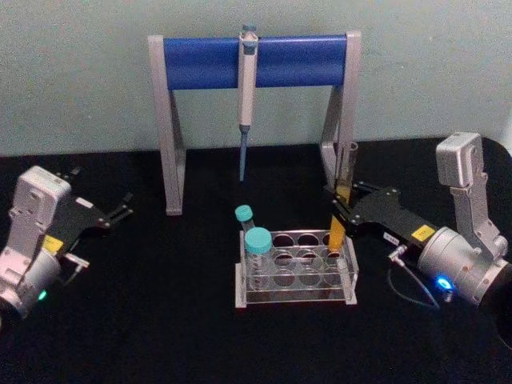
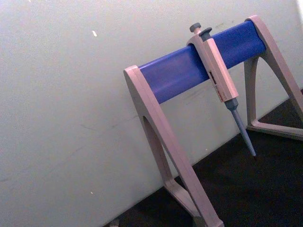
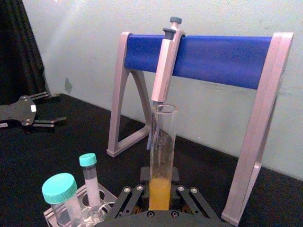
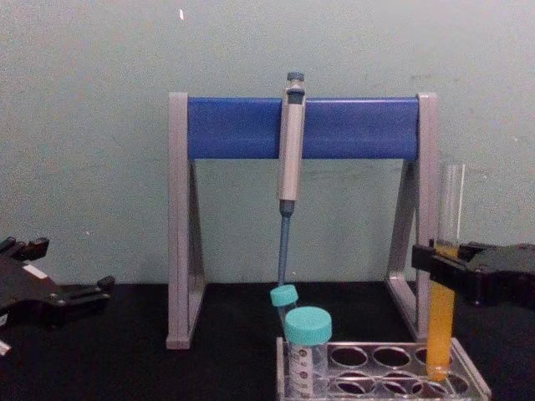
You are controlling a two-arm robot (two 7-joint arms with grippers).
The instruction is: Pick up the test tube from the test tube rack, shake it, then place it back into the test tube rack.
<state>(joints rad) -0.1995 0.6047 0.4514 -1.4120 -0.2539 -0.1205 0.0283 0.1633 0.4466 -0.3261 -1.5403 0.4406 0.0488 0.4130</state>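
The test tube (image 1: 343, 180) is a long clear glass tube with orange-yellow liquid in its lower part. It is held slightly tilted with its bottom end at the right end of the clear test tube rack (image 1: 294, 249). My right gripper (image 1: 339, 211) is shut on the test tube just above the rack; the same grip shows in the chest view (image 4: 442, 269) and in the right wrist view (image 3: 160, 193). The tube (image 4: 446, 217) rises well above the black fingers. My left gripper (image 1: 128, 205) rests open at the far left of the table, holding nothing.
Two teal-capped tubes, one wide (image 1: 258, 242) and one narrow (image 1: 244, 214), stand at the rack's left end. Behind the rack is a grey-and-blue pipette stand (image 1: 200, 62) with a pipette (image 1: 247, 88) hanging from it. Its right leg (image 1: 334, 152) is close behind the test tube.
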